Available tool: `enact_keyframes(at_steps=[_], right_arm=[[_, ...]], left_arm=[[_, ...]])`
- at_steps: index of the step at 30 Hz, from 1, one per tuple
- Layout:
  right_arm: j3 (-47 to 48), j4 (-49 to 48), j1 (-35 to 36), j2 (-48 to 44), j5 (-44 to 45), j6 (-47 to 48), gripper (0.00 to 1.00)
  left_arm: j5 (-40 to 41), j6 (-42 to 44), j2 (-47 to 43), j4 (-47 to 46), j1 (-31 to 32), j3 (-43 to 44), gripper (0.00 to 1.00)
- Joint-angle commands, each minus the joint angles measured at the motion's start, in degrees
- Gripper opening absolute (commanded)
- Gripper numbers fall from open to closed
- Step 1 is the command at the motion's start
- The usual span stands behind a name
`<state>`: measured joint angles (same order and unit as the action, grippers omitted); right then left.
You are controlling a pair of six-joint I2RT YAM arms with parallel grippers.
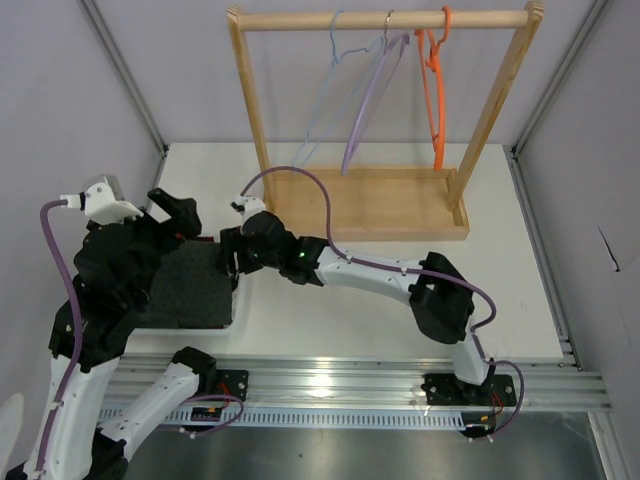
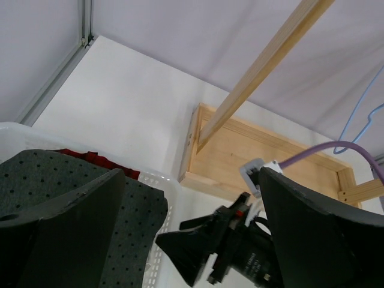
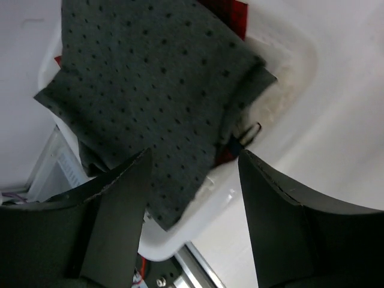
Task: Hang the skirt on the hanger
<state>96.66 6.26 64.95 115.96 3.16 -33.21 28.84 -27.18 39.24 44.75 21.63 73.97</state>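
Note:
The dark dotted skirt (image 1: pixel 195 290) lies folded in a white basket (image 1: pixel 228 322) at the left, on top of a red garment. My left gripper (image 1: pixel 180 222) is open and empty over the basket's far side; the skirt (image 2: pixel 138 210) lies under its left finger. My right gripper (image 1: pixel 230 258) is open and empty at the basket's right rim, above the edge of the skirt (image 3: pixel 156 90). It also shows in the left wrist view (image 2: pixel 198 249). The pale blue hanger (image 1: pixel 325 95) hangs on the wooden rack (image 1: pixel 385 20) and shows partly in the left wrist view (image 2: pixel 360 114).
A lilac hanger (image 1: pixel 368 100) and an orange hanger (image 1: pixel 435 95) hang on the same rack, right of the blue one. The rack's wooden base (image 1: pixel 380 205) stands at the back of the table. The red garment (image 2: pixel 90 159) peeks out under the skirt.

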Motion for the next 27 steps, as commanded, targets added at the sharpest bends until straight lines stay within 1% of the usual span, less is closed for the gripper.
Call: enact_keyframes(at_steps=[1,7,9,16,20,24,27], right_arm=[[8.09,-1.26,0.79,4.35,-2.54,-1.59,0.64],[12.93,1.64,0.88,9.19,-1.14,-3.52,0.65],[13.03,3.05,0.80,9.02,0.96,-3.79,0.64],[12.76,5.42,1.58,8.23,3.87,-4.49,0.65],[11.44,4.29,1.85,8.05,4.49,-4.49,0.66],[13.03,4.64,1.76,9.90,4.31,-4.40,0.66],[12.32,1.58,1.50,10.07,2.82,-4.49,0.66]], left_arm=[[0.43,-0.25,1.45,1.30,-0.36,2.14,0.99],[-0.63,0.11,1.89,1.30,-0.36,3.19,1.00],[-0.63,0.28,1.80,1.39,-0.36,3.37,0.99],[-1.33,0.46,1.19,0.78,-0.36,1.62,0.99],[-1.95,0.37,0.92,0.07,-0.36,0.73,1.00],[-2.47,0.28,0.83,-0.02,-0.36,0.03,0.99],[-2.56,0.28,0.66,-0.10,-0.36,0.12,0.99]])
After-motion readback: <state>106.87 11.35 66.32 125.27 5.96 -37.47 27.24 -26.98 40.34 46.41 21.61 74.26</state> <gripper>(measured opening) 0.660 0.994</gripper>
